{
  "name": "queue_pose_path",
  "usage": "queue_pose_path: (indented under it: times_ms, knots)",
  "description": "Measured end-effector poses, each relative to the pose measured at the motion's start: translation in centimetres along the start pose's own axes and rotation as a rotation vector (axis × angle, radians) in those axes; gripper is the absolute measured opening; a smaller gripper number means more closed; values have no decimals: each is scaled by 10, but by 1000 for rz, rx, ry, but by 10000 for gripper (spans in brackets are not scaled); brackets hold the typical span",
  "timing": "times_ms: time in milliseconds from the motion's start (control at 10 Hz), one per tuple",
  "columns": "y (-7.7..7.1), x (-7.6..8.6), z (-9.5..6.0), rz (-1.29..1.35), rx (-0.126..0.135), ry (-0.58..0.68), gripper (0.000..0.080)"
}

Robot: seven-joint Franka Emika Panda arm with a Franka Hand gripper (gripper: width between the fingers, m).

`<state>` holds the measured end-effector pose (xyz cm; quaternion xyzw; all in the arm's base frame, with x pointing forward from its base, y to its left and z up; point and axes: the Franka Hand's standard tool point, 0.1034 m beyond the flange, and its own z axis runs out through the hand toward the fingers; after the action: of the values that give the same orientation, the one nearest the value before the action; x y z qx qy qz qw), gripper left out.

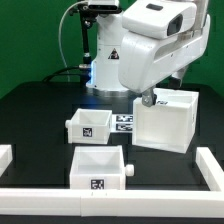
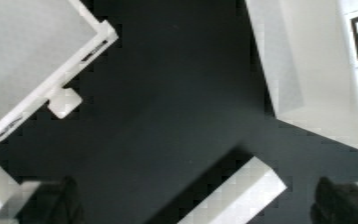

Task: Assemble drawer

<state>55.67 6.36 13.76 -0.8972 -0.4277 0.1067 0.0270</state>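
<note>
End effector (image 2: 197, 200) wide open, empty, above casing (image 1: 165, 122) edge on table (image 1: 35, 115). Far tray (image 1: 88, 124) and near tray (image 1: 100, 168) loose, apart from casing. Step: prob. reaching for casing; next needs lowering over wall + closing.

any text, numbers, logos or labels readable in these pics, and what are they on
No words, numbers or brand names can be read in either view.
Black-and-white square tags show, and they are patterns, not text:
one on the rear tray
one on the front tray
several on the marker board, too small to make out
one on a white surface in the wrist view
</note>
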Motion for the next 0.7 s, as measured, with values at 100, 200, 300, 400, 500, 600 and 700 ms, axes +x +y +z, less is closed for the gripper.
queue_pose_path:
  times_ms: [100, 200, 300, 400, 500, 600, 700]
  knots:
    - [0, 0, -1, 2, 6, -7, 650]
    - [0, 0, -1, 2, 6, -7, 650]
    - [0, 0, -1, 1, 6, -7, 650]
    - [3, -3, 1, -21, 4, -4, 650]
    - [19, -13, 9, -118, -17, 30, 650]
    - [34, -25, 20, -169, -32, 67, 650]
    - [47, -30, 27, -214, -32, 102, 650]
